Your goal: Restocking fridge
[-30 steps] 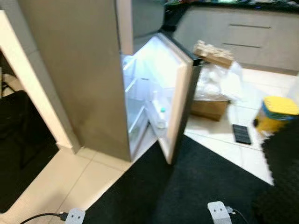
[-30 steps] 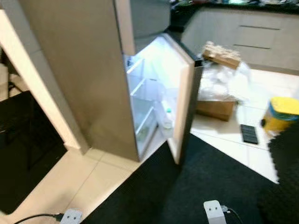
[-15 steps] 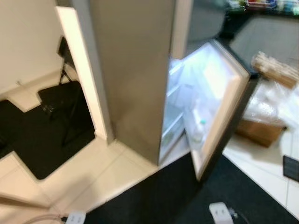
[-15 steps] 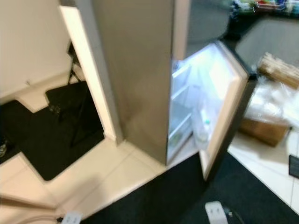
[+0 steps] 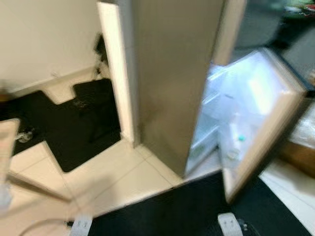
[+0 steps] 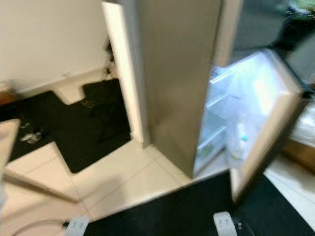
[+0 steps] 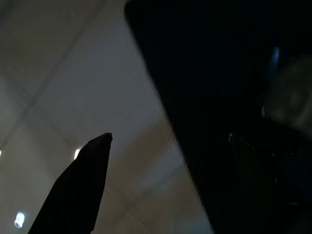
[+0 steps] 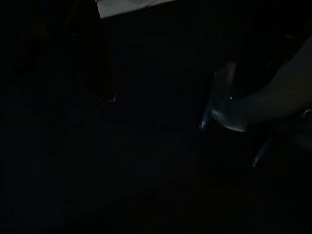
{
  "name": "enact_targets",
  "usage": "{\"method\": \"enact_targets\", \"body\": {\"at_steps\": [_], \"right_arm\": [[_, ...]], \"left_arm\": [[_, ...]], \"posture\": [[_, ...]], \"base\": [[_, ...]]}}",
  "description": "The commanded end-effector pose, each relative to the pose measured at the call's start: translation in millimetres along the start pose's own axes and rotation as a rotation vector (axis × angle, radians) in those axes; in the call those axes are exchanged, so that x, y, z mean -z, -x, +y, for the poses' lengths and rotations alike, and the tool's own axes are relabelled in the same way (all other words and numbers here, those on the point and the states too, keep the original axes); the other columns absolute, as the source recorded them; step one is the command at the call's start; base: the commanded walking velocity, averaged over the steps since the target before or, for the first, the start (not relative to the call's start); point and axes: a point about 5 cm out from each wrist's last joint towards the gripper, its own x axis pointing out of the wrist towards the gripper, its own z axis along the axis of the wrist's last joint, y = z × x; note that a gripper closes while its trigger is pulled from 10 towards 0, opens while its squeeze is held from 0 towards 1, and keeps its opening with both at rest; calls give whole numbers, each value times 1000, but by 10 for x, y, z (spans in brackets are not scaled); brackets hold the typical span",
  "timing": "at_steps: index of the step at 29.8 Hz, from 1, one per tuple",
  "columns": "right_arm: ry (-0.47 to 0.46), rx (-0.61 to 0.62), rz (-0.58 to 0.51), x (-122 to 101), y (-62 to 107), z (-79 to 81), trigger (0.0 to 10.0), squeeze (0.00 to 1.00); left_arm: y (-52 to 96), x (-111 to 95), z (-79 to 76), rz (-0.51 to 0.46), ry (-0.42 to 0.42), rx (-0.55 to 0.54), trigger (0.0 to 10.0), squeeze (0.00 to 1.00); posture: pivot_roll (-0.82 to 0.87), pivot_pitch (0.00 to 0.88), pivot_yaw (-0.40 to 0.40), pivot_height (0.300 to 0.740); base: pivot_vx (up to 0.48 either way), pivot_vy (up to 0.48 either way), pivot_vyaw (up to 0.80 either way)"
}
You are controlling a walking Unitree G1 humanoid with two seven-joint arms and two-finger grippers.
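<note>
The tall fridge (image 5: 172, 83), a flat-sided cabinet in brushed, matt grey-beige metal, stood against a cream wall with its lower door (image 5: 266, 137) swung wide and its interior lit white. As judged from this moment, the restocking had barely begun: the door was open, but neither arm carried anything to put in, so fetching and shelving the goods was all yet to do.

Underfoot lay pale, glossy floor tiles (image 5: 123, 182) with thin grout lines, overlaid by a black floor mat (image 5: 197, 211), dull and soft-looking, running up to the foot of the fridge; a second dark mat (image 5: 64, 132) with stepped edges covered the floor beyond the white door post (image 5: 115, 69). At the far right a brown cardboard box (image 5: 300, 157) sat on the tiles behind the open door.

Inside, clear plastic shelves (image 6: 216, 113) stepped down the cabinet, appearing bare, though motion blur left that uncertain. In the door's rack stood what looked like a translucent plastic bottle with a green cap (image 5: 239, 142).

Both arms hung idle. The left gripper (image 7: 161, 185) pointed down at the tiles and the mat's edge, its long black fingers (image 7: 78, 190) spread apart and grasping nothing. The right gripper hung over the dark mat in deep shade, and whether its claw was released or clenched could not be told.
</note>
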Motion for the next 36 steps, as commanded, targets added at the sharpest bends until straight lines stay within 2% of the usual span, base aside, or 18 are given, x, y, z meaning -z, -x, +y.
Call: {"method": "enact_targets", "body": {"at_steps": [1, 6, 8, 19, 36], "right_arm": [[17, 6, -3, -20, -5, 12, 10000, 0], [33, 17, 4, -17, -5, 4, 10000, 0], [29, 10, 2, -18, -5, 13, 10000, 0], [35, -16, 2, -10, -6, 48, 10000, 0], [35, -48, 3, -4, -6, 83, 10000, 0]], "left_arm": [[-8, -66, -10, -17, -8, 9, 10000, 0], [-8, -44, -36, 0, -20, 34, 10000, 0], [-7, -32, -34, 2, 2, 20, 10000, 0], [-6, -27, -28, 1, 18, 15, 10000, 0], [-5, -10, -39, 9, 17, 23, 10000, 0]], "posture": [[86, 0, 6, 740], [87, 0, 6, 740], [85, 0, 6, 740], [85, 0, 4, 740], [86, 0, 6, 740]], "base": [[0, 0, 0], [0, -188, 0], [0, -431, 0], [0, 0, 0], [0, 0, 772]]}}
